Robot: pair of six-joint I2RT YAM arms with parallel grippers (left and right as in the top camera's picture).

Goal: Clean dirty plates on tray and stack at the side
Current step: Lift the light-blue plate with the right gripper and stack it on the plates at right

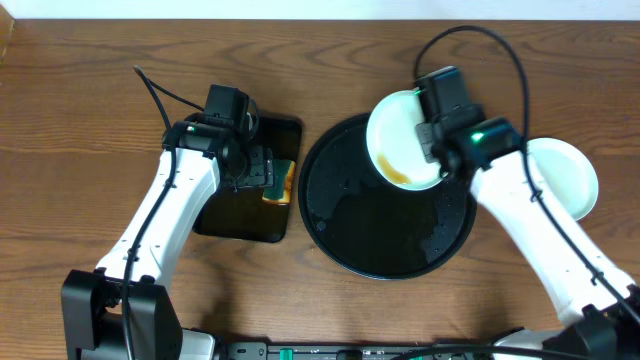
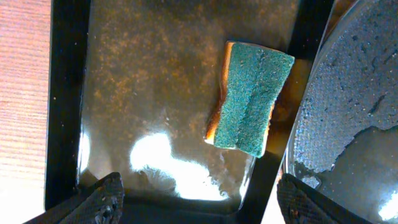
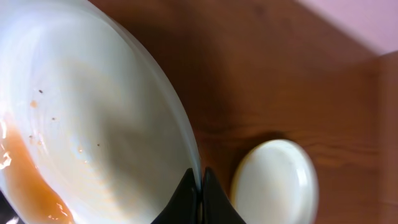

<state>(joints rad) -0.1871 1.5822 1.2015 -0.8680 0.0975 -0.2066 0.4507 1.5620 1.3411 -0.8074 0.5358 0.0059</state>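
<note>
Our right gripper (image 3: 200,186) pinches the rim of the pale round sauce-smeared plate (image 1: 405,135), tilted over the glossy black round tray (image 1: 340,235). Our left gripper (image 2: 202,199) gapes wide, empty, above the green-topped sponge (image 2: 252,99). We fear scrubbing pressure could twist that thin rim grip loose.

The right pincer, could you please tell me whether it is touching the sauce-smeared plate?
Touching. The right wrist view shows the right pincer shut on the sauce-smeared plate, pinching its rim.
</note>
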